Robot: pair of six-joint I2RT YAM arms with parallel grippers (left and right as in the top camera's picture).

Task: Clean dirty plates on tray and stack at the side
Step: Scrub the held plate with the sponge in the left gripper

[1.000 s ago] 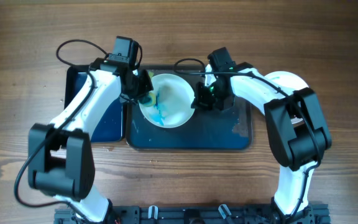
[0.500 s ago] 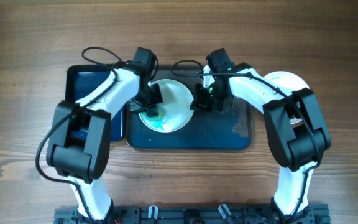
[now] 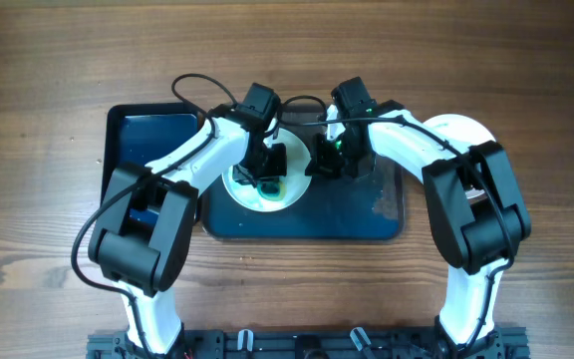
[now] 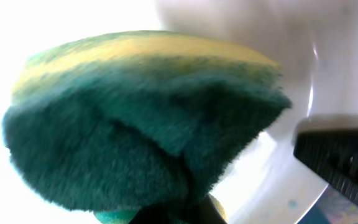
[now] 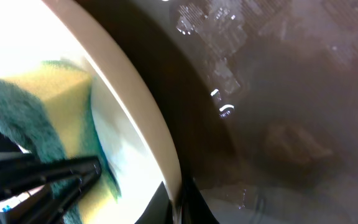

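Note:
One white plate (image 3: 241,189) lies on the left half of the dark tray (image 3: 347,214); more white plates show at the right, under my right arm. My left gripper (image 3: 267,172) is shut on a green and yellow sponge (image 3: 270,186) and presses it on the plate's middle. In the left wrist view the sponge (image 4: 135,124) fills the frame over the white plate (image 4: 278,168). My right gripper (image 3: 318,165) is shut on the plate's right rim. In the right wrist view its fingers (image 5: 180,200) pinch the rim (image 5: 143,106), with the sponge (image 5: 48,118) inside the plate and the wet tray (image 5: 291,124) beside it.
A narrower dark tub (image 3: 138,140) stands against the tray's left side, crossed by my left arm. The tray's right half has pale wet blotches (image 3: 382,204). Wooden table lies all around.
My left gripper has swept the sponge rightwards from the plate's left rim to its middle. Less blue smear shows on the plate. My right gripper has stayed on the rim.

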